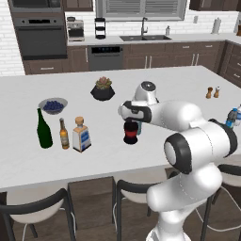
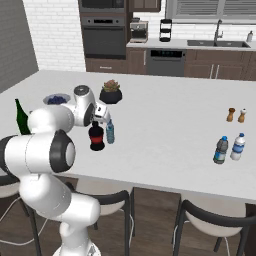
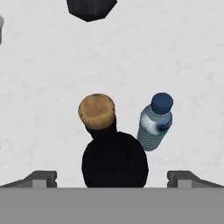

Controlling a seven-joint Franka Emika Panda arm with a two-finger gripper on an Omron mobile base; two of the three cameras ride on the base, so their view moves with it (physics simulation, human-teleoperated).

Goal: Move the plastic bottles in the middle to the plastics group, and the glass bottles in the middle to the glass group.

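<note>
My pincer hung wide open above the dark round-bellied glass bottle with the red label and tan cork, one fingertip out to each side of the belly and neither touching it; it gripped nothing. That bottle stood upright in the middle of the white bench, toward its near edge. Just beside it stood the small clear bluish plastic water bottle with a blue cap, upright and apart from the dark one; from the right base camera I saw it on the side facing the bench's right end.

The square clear glass bottle with the blue-white label and tan stopper stood near the bench's left end, just beside the slim amber glass bottle with a yellowish label and the tall dark green wine bottle, the three in a row along the near edge. The pair of small water bottles with blue caps, one dark grey and one white with a blue label, stood close together toward the bench's right end, well apart from the middle.

Farther back on the bench I saw a dark pot with a succulent, a grey bowl of blueberries and two small brown shakers.
</note>
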